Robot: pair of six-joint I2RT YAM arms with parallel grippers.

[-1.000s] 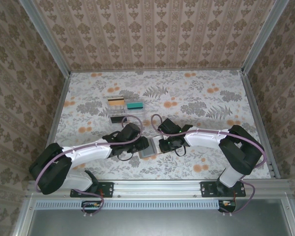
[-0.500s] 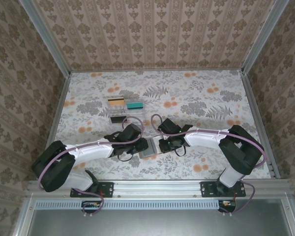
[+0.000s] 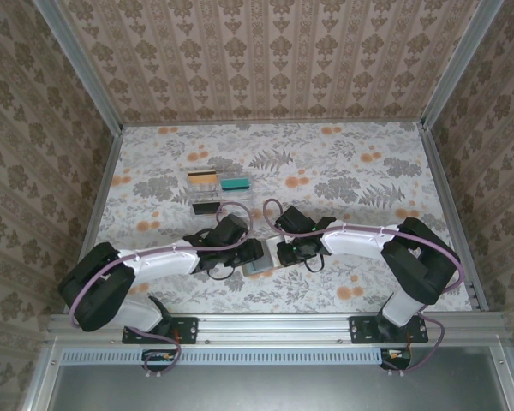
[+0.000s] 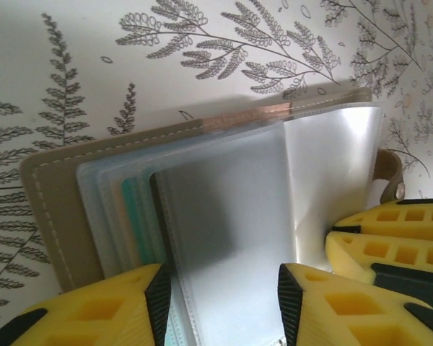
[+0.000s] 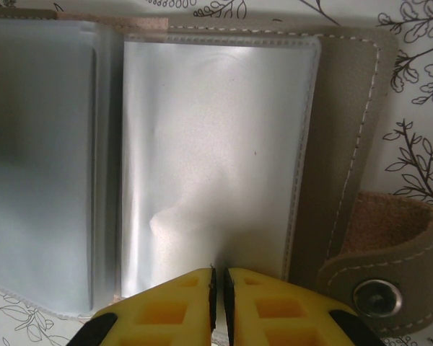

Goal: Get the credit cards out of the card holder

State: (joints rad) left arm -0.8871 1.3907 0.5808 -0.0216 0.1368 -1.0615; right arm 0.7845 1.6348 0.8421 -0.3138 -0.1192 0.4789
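One bench (image 3: 351,163), covered in a floral print, is seen from above, and two arms are laid across its near part: the left arm (image 3: 154,261) and the right arm (image 3: 360,238), meeting near the middle. One clear tray (image 3: 225,199) is set farther back, well apart from them, and three cards are counted at it: a tan card with a dark stripe (image 3: 203,176), a teal card (image 3: 236,182) and a dark card (image 3: 207,207); whether each lies inside it cannot be told. One card holder (image 3: 259,257) is spread open flat on the bench between the two grippers, its grey-brown cover (image 4: 58,187) edged with pale stitching. Several clear sleeves (image 4: 224,209) are fanned over its inside, and one teal edge (image 4: 130,209) is glimpsed among them. The left gripper (image 4: 224,303) is placed at the near edge of the sleeves with its jaws held well apart, the sleeves lying across the gap and nothing being gripped. The right gripper (image 5: 219,303) is brought to the lower edge of the right-hand sleeve (image 5: 216,158), its jaws drawn together to a thin slit and pinched on that sleeve. One closing tab (image 5: 379,274) is curled up at the cover's right side, and one metal snap (image 5: 375,297) is set in it.
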